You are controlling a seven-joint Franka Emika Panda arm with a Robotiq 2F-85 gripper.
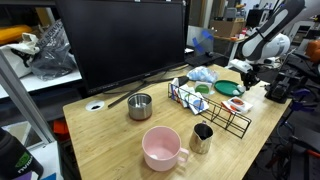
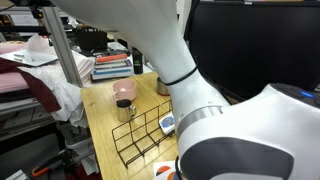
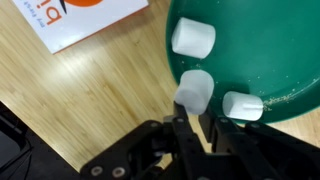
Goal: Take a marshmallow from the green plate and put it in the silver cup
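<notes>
jaws look clamped on the middle marshmallow (image 3: 195, 88), at the green plate (image 3: 275, 45) rim, lower centre of the wrist view. it's light and squishy, so pinch its sides gently. silver cup (image 1: 202, 137) waits lower centre on the worktop (image 1: 110, 130).

Wooden table (image 1: 108, 137) before a large dark monitor (image 1: 120, 42).

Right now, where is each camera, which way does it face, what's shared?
Exterior view: beyond the wooden table's corner, facing the black monitor; white arm at right.
Exterior view: behind the arm, which fills it, facing the table.
Wrist view: down onto the round dark green plate; tool pinches a white marshmallow.
Shared: both exterior views show the shiny silver cup.
</notes>
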